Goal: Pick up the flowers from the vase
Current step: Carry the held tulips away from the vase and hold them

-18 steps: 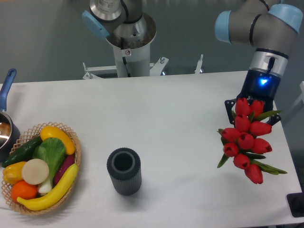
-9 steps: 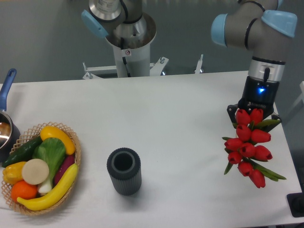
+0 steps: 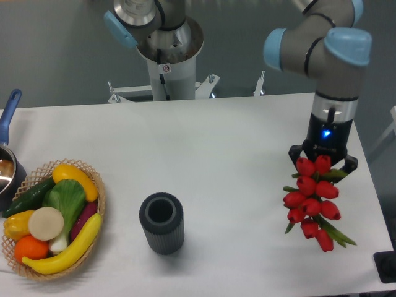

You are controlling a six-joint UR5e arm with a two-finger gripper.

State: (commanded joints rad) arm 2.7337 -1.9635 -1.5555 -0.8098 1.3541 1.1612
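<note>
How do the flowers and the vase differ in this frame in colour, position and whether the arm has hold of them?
The flowers are red tulips with green leaves; the vase is dark grey and ribbed. The flowers sit at the table's right side, the vase left of centre, well apart. The flowers hang at the gripper, which appears shut on them, while the vase stands upright and free, its opening showing nothing inside. Both are over the same white table.
</note>
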